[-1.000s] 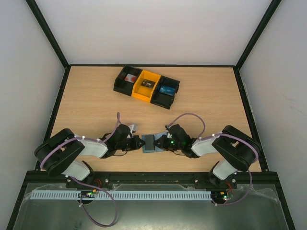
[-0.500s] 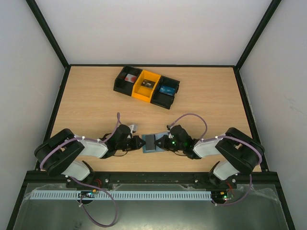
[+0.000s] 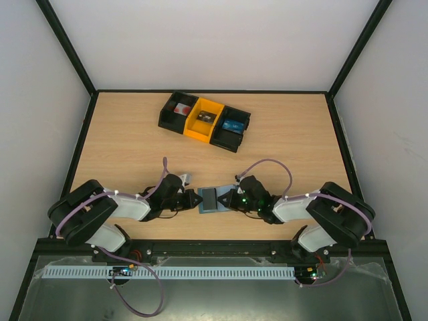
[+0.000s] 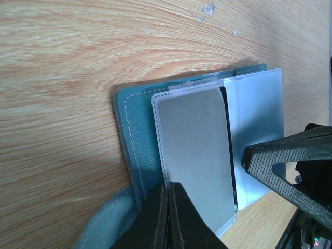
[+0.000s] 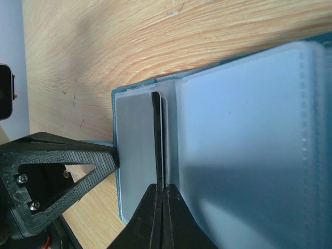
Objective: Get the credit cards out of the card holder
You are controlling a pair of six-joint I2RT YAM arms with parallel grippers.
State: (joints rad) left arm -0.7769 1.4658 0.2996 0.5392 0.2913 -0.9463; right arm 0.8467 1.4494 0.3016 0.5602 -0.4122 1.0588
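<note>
None of the cards looks out: the holder (image 3: 212,200) lies open at lower centre of the top view, a grey card (image 4: 194,150) in its clear pocket, so every pull is left. The left gripper (image 3: 198,198) meets its left edge and the right gripper (image 3: 225,198) its middle, jaws pressed together. At upper centre, the tray (image 3: 196,136) holds a red-white item (image 3: 179,109), a dark item (image 3: 206,118) and a blue item (image 3: 233,125), one per compartment.

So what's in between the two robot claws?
The open card holder lies between the left gripper and right gripper; the top view shows it.
</note>
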